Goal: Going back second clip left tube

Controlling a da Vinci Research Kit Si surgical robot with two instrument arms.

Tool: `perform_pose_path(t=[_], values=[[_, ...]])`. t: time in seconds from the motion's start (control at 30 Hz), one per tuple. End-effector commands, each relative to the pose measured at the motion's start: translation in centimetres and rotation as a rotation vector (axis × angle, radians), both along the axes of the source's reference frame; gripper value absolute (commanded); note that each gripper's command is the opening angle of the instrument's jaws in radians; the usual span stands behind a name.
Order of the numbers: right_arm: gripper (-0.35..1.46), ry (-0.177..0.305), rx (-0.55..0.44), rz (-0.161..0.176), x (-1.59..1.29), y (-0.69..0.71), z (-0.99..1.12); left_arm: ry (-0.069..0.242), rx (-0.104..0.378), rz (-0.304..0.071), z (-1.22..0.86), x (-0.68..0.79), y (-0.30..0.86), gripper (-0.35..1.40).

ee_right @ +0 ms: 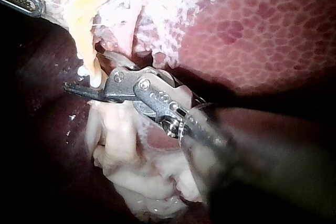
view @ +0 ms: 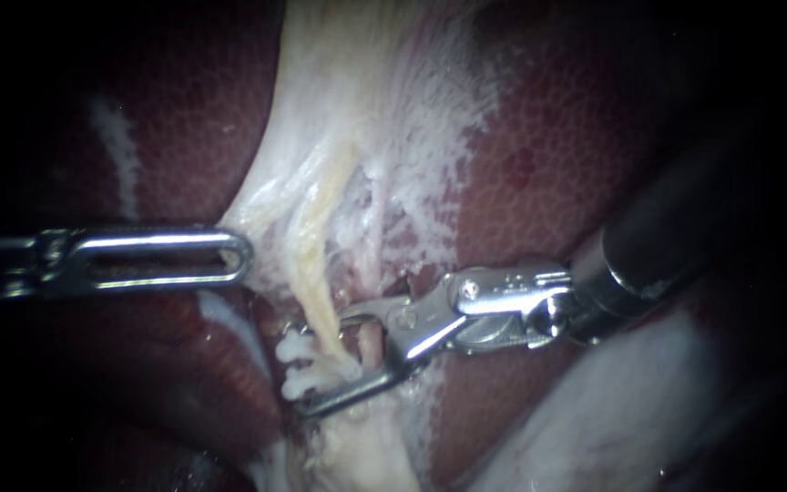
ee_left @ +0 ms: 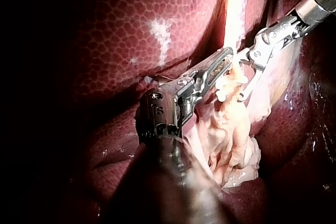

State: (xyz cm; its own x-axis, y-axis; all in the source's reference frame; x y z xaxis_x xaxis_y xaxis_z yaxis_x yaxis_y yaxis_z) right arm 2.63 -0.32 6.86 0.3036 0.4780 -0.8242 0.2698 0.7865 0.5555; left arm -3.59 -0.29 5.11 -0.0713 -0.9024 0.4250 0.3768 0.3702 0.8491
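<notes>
Clip seen on the yellowish tube, right instrument's jaws spread around it

The white clip is seated across the yellowish tube, low in the endoscope view where the tube runs down out of the pale tissue; whether it's 1 clip or 2 can't really be made out. The right instrument is parked right there with its 2 jaws apart, 1 above the clip and 1 just under it, with the tube passing through the gap and nothing squeezed. The left instrument is laid in from the side, jaws closed on the edge of the pale tissue just beside the tube. Dark red liver is seen all around.
</notes>
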Motion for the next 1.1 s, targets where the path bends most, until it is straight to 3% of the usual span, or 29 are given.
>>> perform_pose_path(t=[0.03, 0.27, 0.43, 0.83, 1.1], values=[[0.6, 0.001, 0.0, -0.002, -0.02, 0.0, 0.0, 0.0, 0.0, 0.0, 0.0, 0.0, 0.0, -0.35], [0.6, -0.003, 0.004, 0.002, -0.12, 0.01, 0.01, 0.0, 0.0, 0.0, 0.0, 0.0, -0.01, -0.35], [0.6, -0.012, 0.027, 0.004, 0.0, -0.01, 0.01, 0.001, -0.001, -0.001, 0.01, -0.02, -0.02, -0.35], [0.6, -0.012, 0.073, -0.031, 0.34, -0.34, 0.12, 0.002, -0.002, -0.001, 0.02, -0.03, -0.02, -0.35], [0.6, -0.01, 0.076, -0.034, 0.3, -0.31, 0.1, 0.002, -0.002, -0.001, 0.02, -0.03, -0.03, -0.35]])
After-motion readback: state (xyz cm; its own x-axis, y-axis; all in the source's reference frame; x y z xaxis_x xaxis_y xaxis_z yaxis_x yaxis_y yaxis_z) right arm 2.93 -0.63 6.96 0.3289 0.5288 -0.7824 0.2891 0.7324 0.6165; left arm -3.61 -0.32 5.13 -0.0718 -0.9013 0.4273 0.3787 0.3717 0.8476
